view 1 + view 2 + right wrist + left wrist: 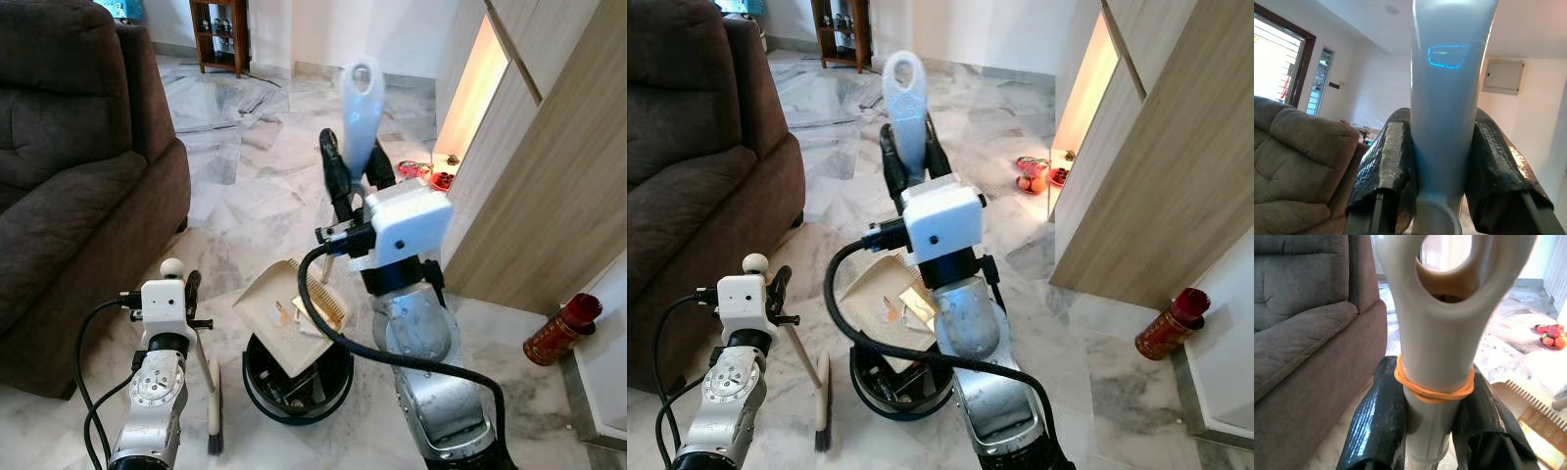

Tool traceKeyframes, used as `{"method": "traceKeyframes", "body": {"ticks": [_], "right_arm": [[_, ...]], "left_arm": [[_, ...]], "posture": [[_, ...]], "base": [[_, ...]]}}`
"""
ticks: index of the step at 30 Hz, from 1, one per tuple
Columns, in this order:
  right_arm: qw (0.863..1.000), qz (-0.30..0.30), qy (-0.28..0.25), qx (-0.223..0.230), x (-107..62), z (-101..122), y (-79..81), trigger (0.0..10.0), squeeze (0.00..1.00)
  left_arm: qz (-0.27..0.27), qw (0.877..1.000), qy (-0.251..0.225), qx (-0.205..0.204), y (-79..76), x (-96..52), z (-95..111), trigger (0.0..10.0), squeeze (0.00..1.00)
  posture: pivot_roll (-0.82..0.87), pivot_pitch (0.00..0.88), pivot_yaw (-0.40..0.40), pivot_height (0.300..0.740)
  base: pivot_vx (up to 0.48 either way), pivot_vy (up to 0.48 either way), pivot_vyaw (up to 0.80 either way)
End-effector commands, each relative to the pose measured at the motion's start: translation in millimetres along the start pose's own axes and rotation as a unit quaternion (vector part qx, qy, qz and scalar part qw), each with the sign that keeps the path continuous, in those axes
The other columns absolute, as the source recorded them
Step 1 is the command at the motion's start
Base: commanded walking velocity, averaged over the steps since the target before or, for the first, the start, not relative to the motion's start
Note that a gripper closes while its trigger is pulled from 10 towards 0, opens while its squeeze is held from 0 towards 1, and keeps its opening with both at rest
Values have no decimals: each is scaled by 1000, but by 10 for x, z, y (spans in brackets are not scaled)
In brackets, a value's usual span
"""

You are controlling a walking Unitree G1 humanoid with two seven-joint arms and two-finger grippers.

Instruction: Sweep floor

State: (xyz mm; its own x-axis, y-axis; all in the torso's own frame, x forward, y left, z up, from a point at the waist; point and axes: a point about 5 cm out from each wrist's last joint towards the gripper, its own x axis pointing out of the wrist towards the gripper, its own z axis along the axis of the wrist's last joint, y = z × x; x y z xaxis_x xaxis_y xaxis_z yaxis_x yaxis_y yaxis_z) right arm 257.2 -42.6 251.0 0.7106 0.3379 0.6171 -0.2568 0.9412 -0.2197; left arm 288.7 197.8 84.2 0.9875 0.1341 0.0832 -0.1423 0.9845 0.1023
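Observation:
My right gripper [357, 174] is shut on the pale blue handle [360, 103] of a beige dustpan [279, 308]. The pan is tilted over a black bin [294, 387] and has scraps of paper in it. In the right wrist view both black fingers [1386, 166] press against the handle [1449, 98]. My left gripper [184, 286] is shut on the cream handle [1437, 357] of a small brush, just below an orange rubber band [1432, 390]. The brush head [214, 411] hangs near the floor, left of the bin.
A brown sofa [69, 176] fills the left side. A wooden cabinet [549, 176] stands on the right with a red canister [560, 330] at its foot. Red objects [426, 171] lie on the marble floor farther back. A dark shelf [220, 34] stands by the far wall.

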Motion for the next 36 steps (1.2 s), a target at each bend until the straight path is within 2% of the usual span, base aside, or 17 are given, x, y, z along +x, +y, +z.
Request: {"method": "traceKeyframes", "body": {"ticks": [1, 8, 13, 20, 36], "right_arm": [[998, 4, -64, -11, 21, 233, 11, 10000, 0], [995, 32, -89, -33, 3, 303, 140, 10000, 0], [994, 49, -93, -14, -1, 343, 218, 10000, 0], [994, 55, -94, -9, -8, 350, 244, 10000, 0], [991, 87, -95, -40, -35, 323, 294, 10000, 0]], "left_arm": [[-8, 1000, -25, 3, -31, 34, 94, 10000, 0], [-10, 1000, -25, 2, -40, 41, 96, 10000, 0], [-10, 1000, -26, 2, -44, 43, 97, 10000, 0], [-12, 1000, -26, 3, -49, 47, 96, 10000, 0], [-13, 1000, -26, 3, -54, 50, 94, 10000, 0]], "posture": [[62, 70, -39, 740], [61, 73, -37, 740], [61, 73, -37, 740], [62, 72, -36, 740], [64, 62, -37, 740]], "base": [[0, 0, 0], [0, 0, 0], [0, 0, 0], [0, 0, 0], [0, 0, 0]]}}
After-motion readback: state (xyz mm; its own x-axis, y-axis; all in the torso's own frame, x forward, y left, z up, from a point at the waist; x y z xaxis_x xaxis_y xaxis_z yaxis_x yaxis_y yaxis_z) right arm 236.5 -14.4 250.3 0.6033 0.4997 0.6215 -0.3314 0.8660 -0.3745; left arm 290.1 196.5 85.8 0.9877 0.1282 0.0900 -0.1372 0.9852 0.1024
